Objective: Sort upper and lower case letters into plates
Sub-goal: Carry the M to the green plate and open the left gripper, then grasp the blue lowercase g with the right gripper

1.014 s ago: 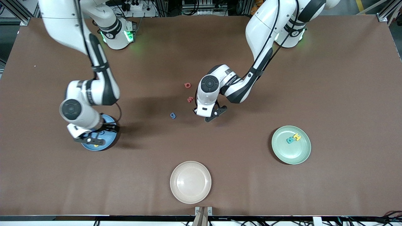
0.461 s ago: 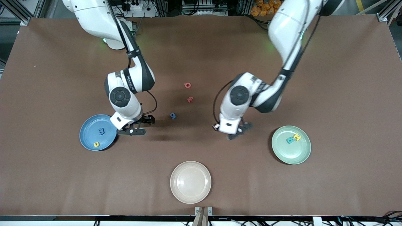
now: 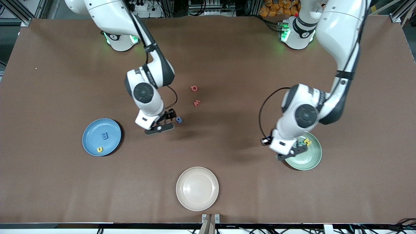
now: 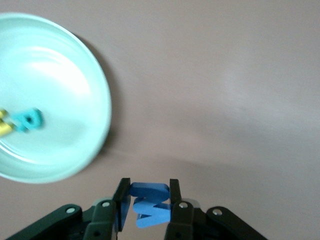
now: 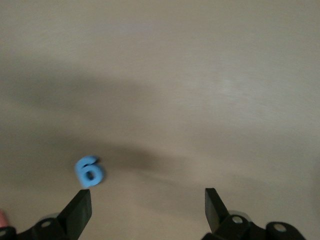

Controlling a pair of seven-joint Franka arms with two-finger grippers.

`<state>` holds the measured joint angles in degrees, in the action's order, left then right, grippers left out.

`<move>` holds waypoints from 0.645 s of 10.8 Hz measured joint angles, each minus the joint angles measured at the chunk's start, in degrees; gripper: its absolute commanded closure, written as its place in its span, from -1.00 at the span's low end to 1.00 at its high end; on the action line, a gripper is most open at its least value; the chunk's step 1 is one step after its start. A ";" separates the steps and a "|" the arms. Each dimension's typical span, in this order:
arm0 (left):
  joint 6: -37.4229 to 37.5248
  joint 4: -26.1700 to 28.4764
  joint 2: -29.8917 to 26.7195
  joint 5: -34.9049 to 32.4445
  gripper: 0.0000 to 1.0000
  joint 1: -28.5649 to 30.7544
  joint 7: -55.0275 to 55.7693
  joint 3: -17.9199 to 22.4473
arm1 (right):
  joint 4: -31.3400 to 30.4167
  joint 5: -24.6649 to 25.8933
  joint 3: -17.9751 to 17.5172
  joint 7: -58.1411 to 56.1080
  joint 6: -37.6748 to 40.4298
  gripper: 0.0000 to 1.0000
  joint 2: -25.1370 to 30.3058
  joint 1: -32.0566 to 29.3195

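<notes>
My left gripper hangs over the rim of the mint green plate on the side toward the table's middle. It is shut on a blue foam letter, which lies flat between the fingers. The mint plate holds a teal letter and a yellow letter. My right gripper is open, low over the table beside a small blue letter, which lies just off one fingertip. Two red letters lie farther from the front camera. The light blue plate holds a blue letter and a yellow one.
A cream-beige plate with nothing in it sits near the table's front edge, in the middle. The brown table is bare between the plates but for the small blue letter and the two red ones.
My left arm swung with the blue letter from the table's middle to the mint plate. My right arm moved from over the light blue plate to the small blue letter, still open.
</notes>
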<state>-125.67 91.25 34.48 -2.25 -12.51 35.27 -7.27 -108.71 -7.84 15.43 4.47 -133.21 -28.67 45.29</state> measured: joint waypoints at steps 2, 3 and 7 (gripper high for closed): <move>0.00 1.53 0.16 0.00 1.00 4.30 -7.90 0.05 | 0.08 -0.01 -0.14 -7.38 -0.01 -1.00 0.00 1.33; 0.00 2.08 0.18 0.00 1.00 6.31 -11.58 0.07 | 0.10 -0.01 -0.18 -10.13 -0.25 -1.00 0.00 1.41; 0.00 3.71 0.41 0.00 -0.99 10.80 -19.08 0.57 | 0.45 -0.08 -0.71 -12.91 -5.12 -1.00 -3.39 1.61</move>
<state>-125.67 94.96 34.88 -2.25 -1.71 16.19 -6.70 -108.26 -7.93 14.72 -8.43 -138.34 -32.06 46.90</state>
